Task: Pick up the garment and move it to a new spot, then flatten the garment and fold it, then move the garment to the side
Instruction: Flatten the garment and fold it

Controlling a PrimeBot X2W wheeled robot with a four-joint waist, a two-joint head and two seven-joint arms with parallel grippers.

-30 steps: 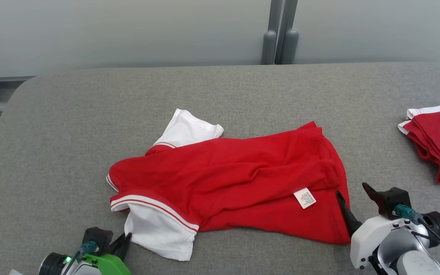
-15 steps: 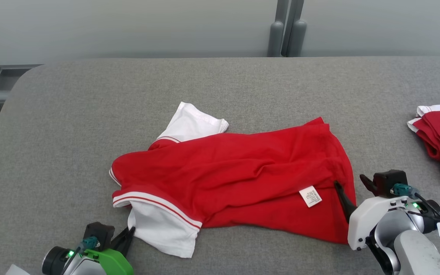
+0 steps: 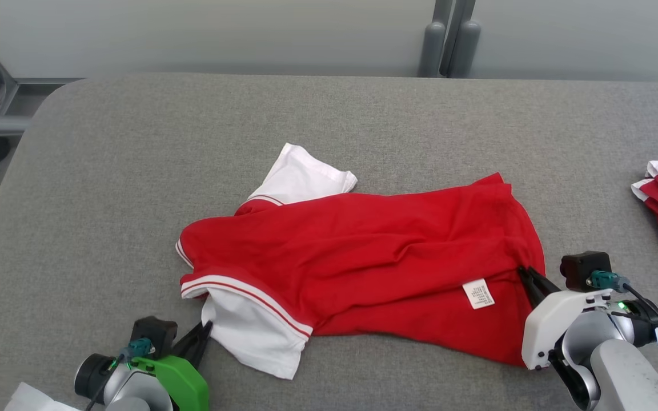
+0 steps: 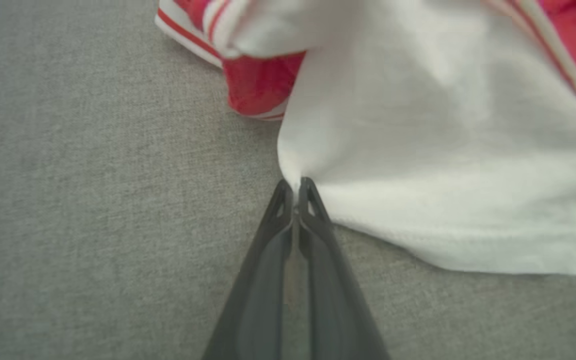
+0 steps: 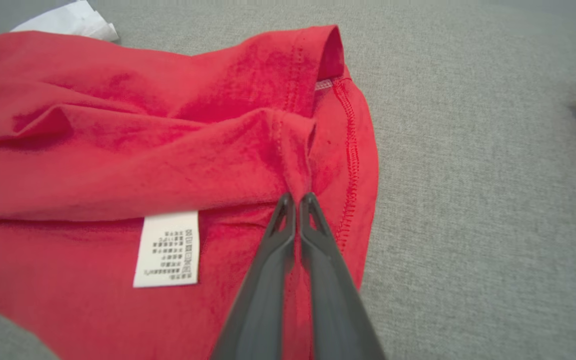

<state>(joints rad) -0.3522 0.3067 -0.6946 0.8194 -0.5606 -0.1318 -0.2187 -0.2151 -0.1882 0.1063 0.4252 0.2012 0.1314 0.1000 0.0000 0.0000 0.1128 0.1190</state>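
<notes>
Head view: red knit garment (image 3: 363,251) lies crumpled mid grey fabric-textured worktop (image 3: 135,171), between left end effector (image 3: 206,330) at its white sleeve (image 3: 255,342) and right end effector (image 3: 526,274) at its hem side. Left wrist view: fingers pinched closed on the sleeve corner. Right wrist view: fingers clamped on a red fold by the stitched hem, with the rectangular care label (image 5: 168,248) beside them.
</notes>
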